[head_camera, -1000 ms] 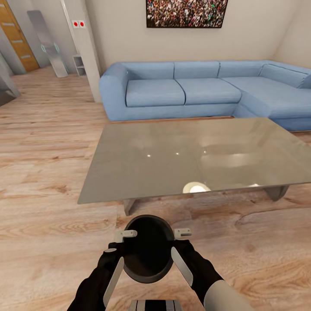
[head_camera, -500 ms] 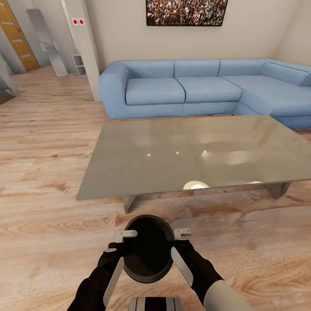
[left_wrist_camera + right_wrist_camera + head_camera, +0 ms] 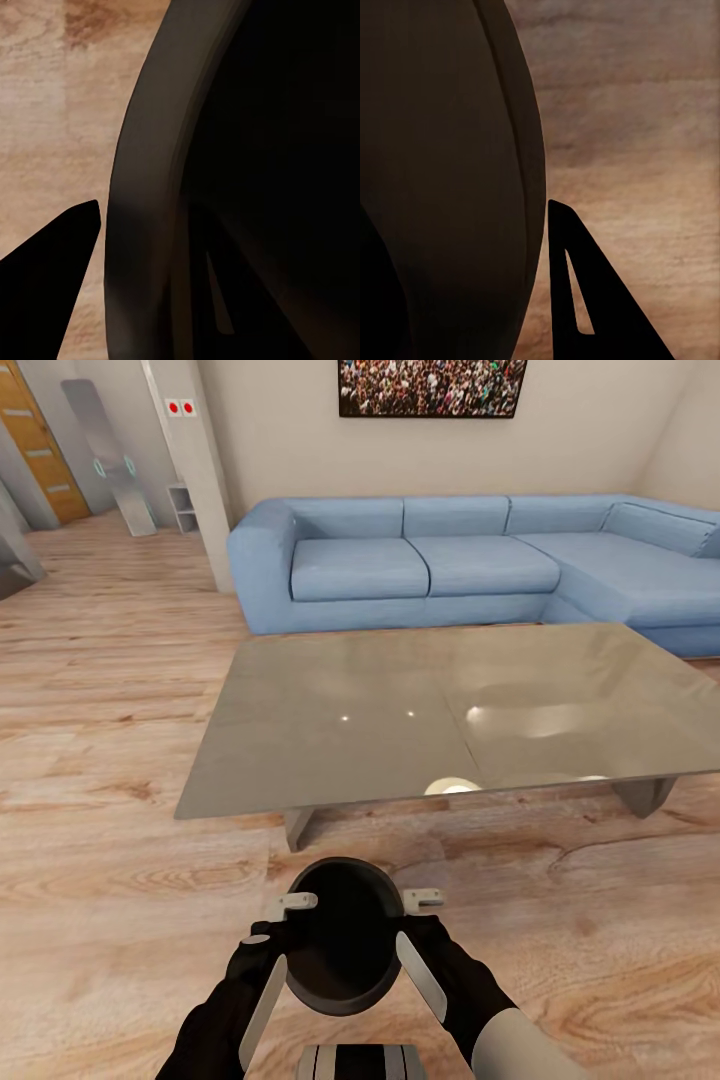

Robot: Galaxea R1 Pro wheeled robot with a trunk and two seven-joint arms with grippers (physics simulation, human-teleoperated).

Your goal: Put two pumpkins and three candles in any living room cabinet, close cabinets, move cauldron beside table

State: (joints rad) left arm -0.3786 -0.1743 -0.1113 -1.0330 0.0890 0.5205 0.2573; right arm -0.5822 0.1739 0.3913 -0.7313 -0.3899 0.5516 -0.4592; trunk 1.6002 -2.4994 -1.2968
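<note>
I hold the cauldron (image 3: 343,935), a dark round pot with an open mouth, low in front of me above the wood floor. My left gripper (image 3: 290,918) is shut on its left rim and my right gripper (image 3: 408,913) on its right rim. In the left wrist view the cauldron's wall (image 3: 146,187) curves close by, with one dark finger (image 3: 52,262) outside it. The right wrist view has the cauldron (image 3: 450,187) beside one finger (image 3: 585,300). The glass-topped table (image 3: 400,710) stands just ahead, its front edge a short gap from the pot. The pumpkins, candles and cabinet are out of view.
A blue corner sofa (image 3: 450,565) runs behind the table and along the right. A white pillar (image 3: 190,470) stands at the back left, with a hallway and a wooden door (image 3: 35,440) beyond it. Open wood floor (image 3: 100,760) lies left of the table.
The whole picture has shifted slightly: table and sofa sit a little higher, so the camera moved. Both arms and the cauldron keep the same pose.
</note>
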